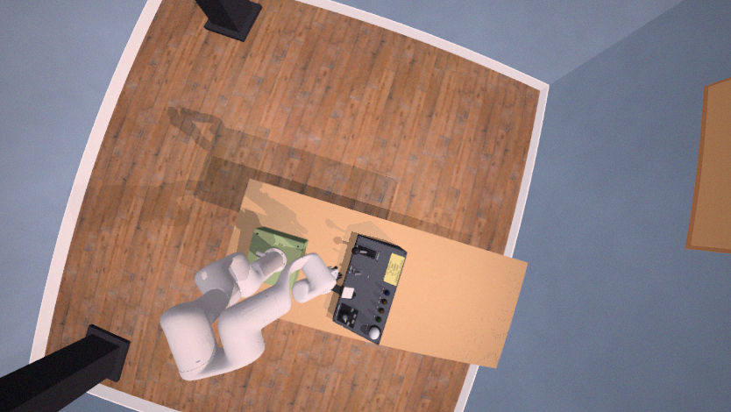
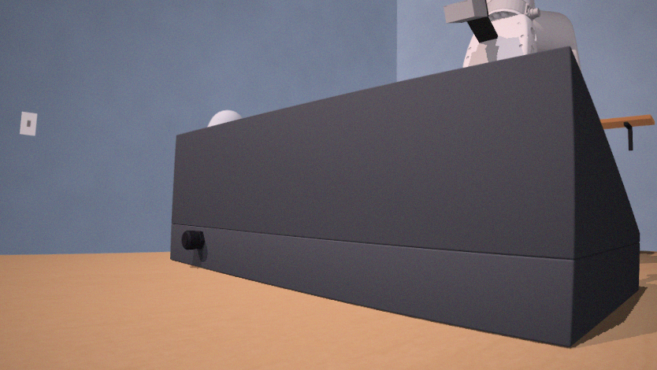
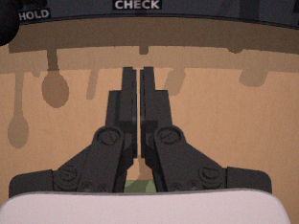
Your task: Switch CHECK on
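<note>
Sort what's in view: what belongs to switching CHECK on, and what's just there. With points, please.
For the job:
- console [image 1: 369,276] [image 2: 367,174]
- CHECK label [image 3: 137,5]
- gripper [image 1: 336,280] [image 3: 138,87]

Just there:
- wall plate [image 2: 28,123]
- black post [image 1: 56,365]
- wall shelf [image 1: 713,168] [image 2: 627,122]
</note>
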